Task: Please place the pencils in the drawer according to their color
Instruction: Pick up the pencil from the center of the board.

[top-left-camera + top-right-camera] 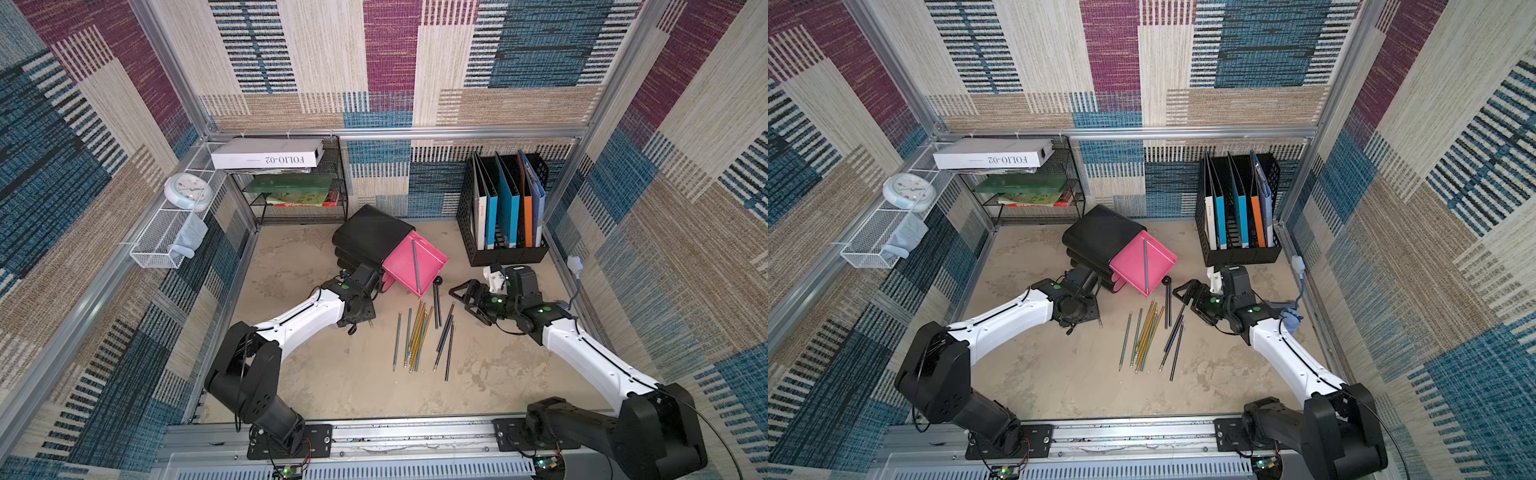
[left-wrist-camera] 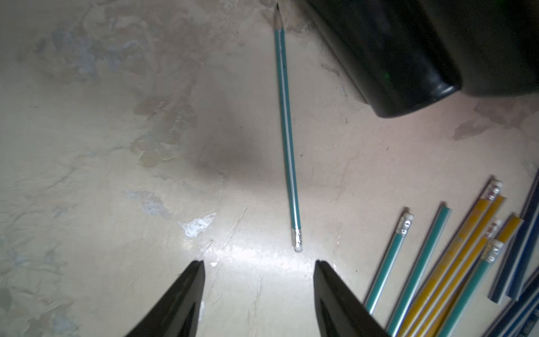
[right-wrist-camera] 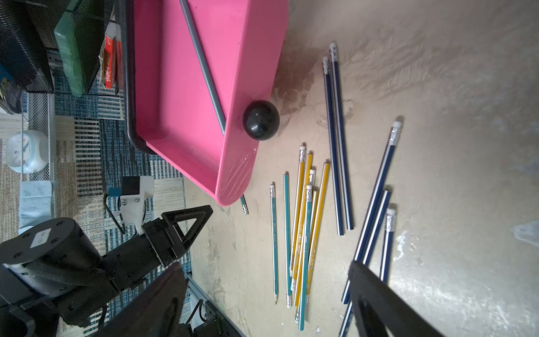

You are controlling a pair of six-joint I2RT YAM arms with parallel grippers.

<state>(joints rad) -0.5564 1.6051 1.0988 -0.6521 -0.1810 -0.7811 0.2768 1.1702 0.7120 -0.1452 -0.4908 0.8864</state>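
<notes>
- Left gripper [image 2: 259, 262] — black jaws spread, nothing between them. A thin teal-green wooden pencil [image 2: 287, 131] lies on the mottled beige tabletop [image 2: 116, 175] straight ahead of it. Its eraser end is just beyond the fingertips and nearer one finger than the other.
- Risk: closing this far back pinches only the eraser end, so the pencil likely pivots or droops on the lift.
- Risk: the nearer finger nudges it first. Its sharpened tip points toward the glossy black plastic drawer cabinet [image 2: 408, 58], so it may roll or slide underneath.
- Right gripper [image 3: 264, 265] — jaws wide and empty, above the table. The loose fan of teal and yellow pencils [image 3: 303, 227] sits ahead of it, with the dark navy striped pencils [image 3: 337, 146] toward one finger's side.
- Risk: teal and yellow shafts touch and overlap, so a pinch there may take two colours together and misfile them.
- The open bright pink plastic drawer [image 1: 399, 266], with its round black knob [image 3: 260, 120], juts out just beyond both grippers. One greyish pencil [image 1: 416, 266] lies diagonally inside. A rising wrist could clip the drawer's underside and shove it.
</notes>
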